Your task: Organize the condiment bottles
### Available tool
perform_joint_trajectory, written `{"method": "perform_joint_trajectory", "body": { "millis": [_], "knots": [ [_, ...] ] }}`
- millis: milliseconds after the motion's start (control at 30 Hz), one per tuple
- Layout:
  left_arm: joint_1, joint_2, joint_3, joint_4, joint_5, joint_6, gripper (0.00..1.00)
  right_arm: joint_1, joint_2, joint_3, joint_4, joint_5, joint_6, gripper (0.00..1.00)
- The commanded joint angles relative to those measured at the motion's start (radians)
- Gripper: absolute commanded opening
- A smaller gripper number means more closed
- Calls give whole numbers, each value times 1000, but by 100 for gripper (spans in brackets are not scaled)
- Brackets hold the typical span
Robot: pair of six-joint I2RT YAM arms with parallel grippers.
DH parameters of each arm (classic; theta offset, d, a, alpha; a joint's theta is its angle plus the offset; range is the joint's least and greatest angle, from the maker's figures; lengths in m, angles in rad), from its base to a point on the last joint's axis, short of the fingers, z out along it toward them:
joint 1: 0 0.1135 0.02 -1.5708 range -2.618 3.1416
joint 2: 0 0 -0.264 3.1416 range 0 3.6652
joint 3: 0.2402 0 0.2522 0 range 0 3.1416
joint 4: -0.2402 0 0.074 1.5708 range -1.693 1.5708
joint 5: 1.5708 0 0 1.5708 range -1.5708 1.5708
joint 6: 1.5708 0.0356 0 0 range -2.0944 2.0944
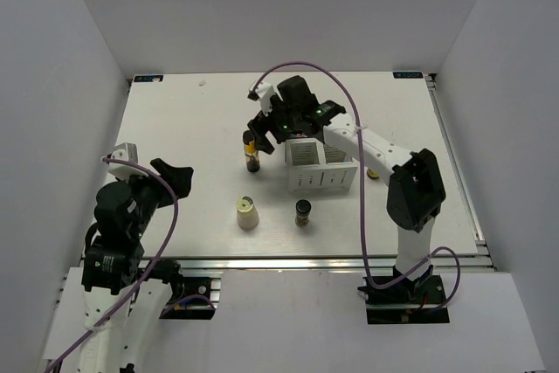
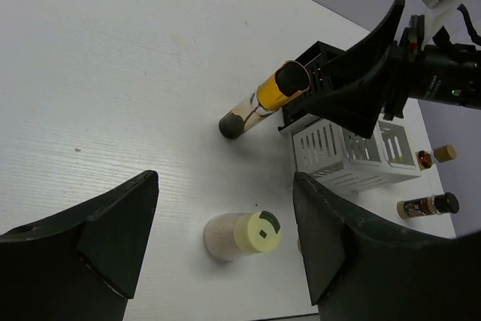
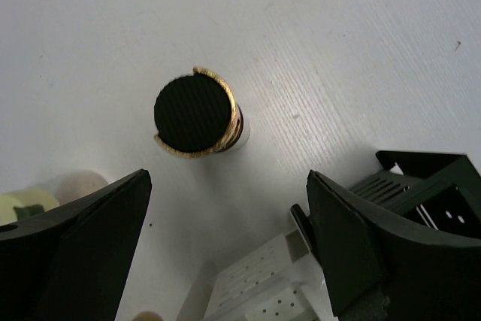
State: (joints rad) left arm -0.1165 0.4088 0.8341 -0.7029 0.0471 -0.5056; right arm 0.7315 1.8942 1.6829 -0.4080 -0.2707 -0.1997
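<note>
A tall dark bottle with a yellow label [image 1: 252,151] stands left of the white-and-black box [image 1: 321,165]. My right gripper [image 1: 262,125] is open just above and beside it. In the right wrist view its black cap [image 3: 195,113] lies ahead of the open gripper [image 3: 227,186], not between the jaws. The cream conical bottle [image 1: 248,214] and a short dark-capped jar [image 1: 303,212] stand nearer the front. My left gripper [image 1: 175,174] is open and empty at the left. Its wrist view [image 2: 225,208] shows the cream bottle [image 2: 244,234] and the tall bottle [image 2: 263,103].
Two more small bottles [image 2: 436,157] [image 2: 428,205] sit on the table right of the box [image 2: 353,152]. In the top view the right arm mostly hides them [image 1: 373,173]. The box's open compartments show in the right wrist view [image 3: 278,291].
</note>
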Motion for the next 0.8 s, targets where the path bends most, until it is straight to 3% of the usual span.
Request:
{"method": "perform_joint_trajectory", "body": {
  "millis": [0, 467, 767],
  "knots": [
    [5, 13, -16, 17, -7, -13, 82, 16, 42, 99, 31, -7, 5, 89],
    [5, 27, -53, 56, 2, -42, 83, 32, 141, 143, 93, -39, -29, 88],
    [6, 21, -76, 57, 13, -59, 83, 36, 184, 172, 135, -51, -44, 72]
  ]
}}
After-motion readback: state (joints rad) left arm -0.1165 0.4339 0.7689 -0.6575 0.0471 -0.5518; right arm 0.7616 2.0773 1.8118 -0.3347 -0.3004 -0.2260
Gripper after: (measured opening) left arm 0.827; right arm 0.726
